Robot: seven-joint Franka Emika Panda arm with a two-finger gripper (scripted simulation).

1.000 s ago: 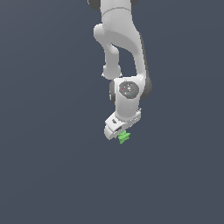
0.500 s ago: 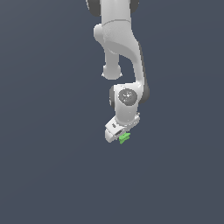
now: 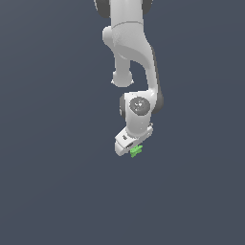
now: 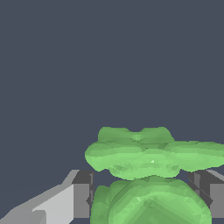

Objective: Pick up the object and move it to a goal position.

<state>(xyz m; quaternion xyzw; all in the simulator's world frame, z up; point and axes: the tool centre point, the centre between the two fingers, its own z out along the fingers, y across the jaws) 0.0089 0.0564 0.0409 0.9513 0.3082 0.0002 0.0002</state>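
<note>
Wrist view: the green lump sits between the 2 fingers, grasp looks made.

The small bright green knobbly star-like object point(image 4: 151, 175) lies between the dark finger pads point(image 4: 83, 194), which seem pressed on its sides. In the exterior view the object point(image 3: 136, 151) is at the tip of the white robot gripper point(image 3: 132, 149). No goal marker shows, so I judge that the carrying is left.

Glossy white rounded arm point(image 3: 130, 43), grey disc on its wrist joint, apparently dark-padded grey fingers point(image 4: 82, 194).
</note>
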